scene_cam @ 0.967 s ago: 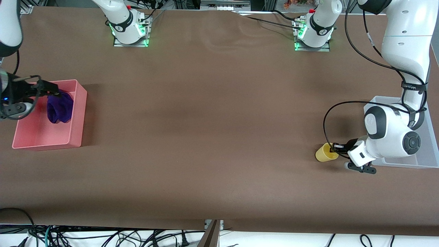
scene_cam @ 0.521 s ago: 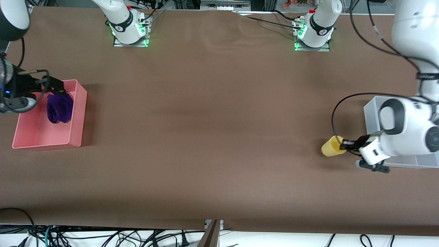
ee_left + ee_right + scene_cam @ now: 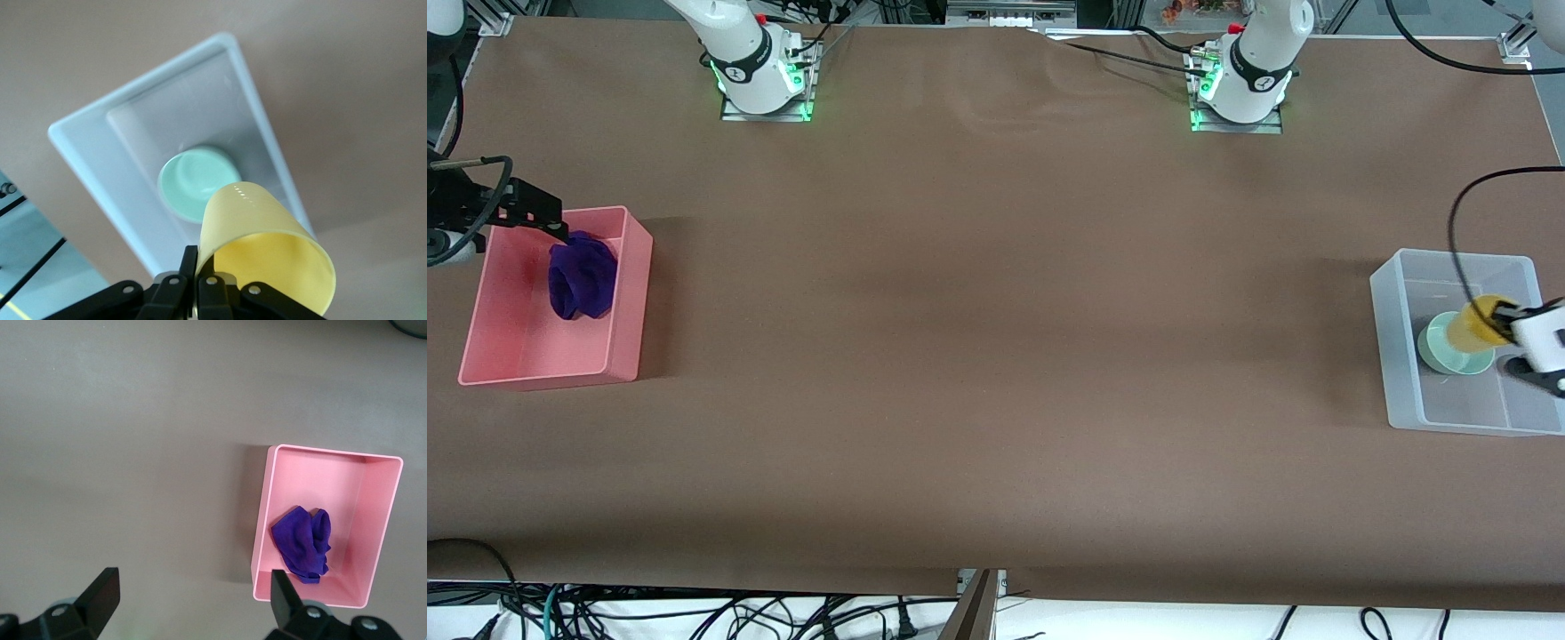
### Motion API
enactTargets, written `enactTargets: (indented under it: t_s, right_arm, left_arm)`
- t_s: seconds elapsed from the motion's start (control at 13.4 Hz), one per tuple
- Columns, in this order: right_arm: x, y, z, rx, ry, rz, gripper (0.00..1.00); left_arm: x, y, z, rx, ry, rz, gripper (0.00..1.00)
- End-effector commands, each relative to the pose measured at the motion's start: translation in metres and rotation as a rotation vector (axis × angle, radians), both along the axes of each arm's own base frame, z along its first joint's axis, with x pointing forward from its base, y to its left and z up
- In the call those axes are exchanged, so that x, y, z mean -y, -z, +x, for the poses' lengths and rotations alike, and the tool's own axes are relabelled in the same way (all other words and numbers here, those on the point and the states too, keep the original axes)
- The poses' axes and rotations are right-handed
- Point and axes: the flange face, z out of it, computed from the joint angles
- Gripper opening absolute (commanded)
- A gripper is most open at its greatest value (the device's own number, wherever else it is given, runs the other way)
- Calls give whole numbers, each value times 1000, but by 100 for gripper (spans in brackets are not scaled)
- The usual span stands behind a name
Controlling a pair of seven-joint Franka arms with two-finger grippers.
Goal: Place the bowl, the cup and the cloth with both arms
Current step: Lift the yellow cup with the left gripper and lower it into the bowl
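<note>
Carrying cup over bowl, left hand moved

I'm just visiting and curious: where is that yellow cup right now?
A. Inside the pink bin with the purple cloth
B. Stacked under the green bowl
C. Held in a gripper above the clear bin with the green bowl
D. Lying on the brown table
C: the left gripper pinches the yellow cup by its rim over the clear bin, where the green bowl sits.
</note>
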Motion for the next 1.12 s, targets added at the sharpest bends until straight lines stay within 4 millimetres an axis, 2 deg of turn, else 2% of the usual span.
enactTargets:
  t_s: [0.0, 0.15, 0.3, 0.37, 0.45, 0.52, 0.6, 0.74, 0.82, 0.97, 1.04]
  right_arm:
    - [2, -6, -7, -12, 82, -7, 100]
    - [3, -3, -6, -21, 107, -6, 100]
    - [14, -2, -4, -24, 122, -7, 100]
    - [14, -2, -3, -24, 122, -7, 100]
    - [13, -1, -3, -24, 121, -8, 100]
    - [13, -1, -3, -22, 119, -8, 100]
    - [13, -2, -3, -21, 119, -8, 100]
    - [12, -2, -3, -19, 118, -8, 100]
    - [12, -2, -3, -19, 118, -8, 100]
    - [11, -2, -2, -19, 116, -8, 100]
    - [11, -1, -2, -22, 116, -8, 100]
  left_arm:
    - [-39, 43, -15, -41, 80, 2, 0]
    - [-46, 73, -21, -45, 90, -9, 0]
    - [-56, 98, -24, -41, 109, -17, 0]
    - [-66, 114, -28, -33, 119, -22, 1]
    - [-69, 115, -25, -1, 133, -15, 15]
    - [-69, 112, -20, 26, 144, -10, 52]
    - [-68, 110, -19, 38, 131, -16, 99]
    - [-57, 93, -12, 63, 132, -24, 100]
    - [-50, 71, -10, 109, 110, -57, 100]
    - [-13, 27, -4, 163, 62, -154, 100]
    - [11, 4, -2, 170, 54, -184, 100]
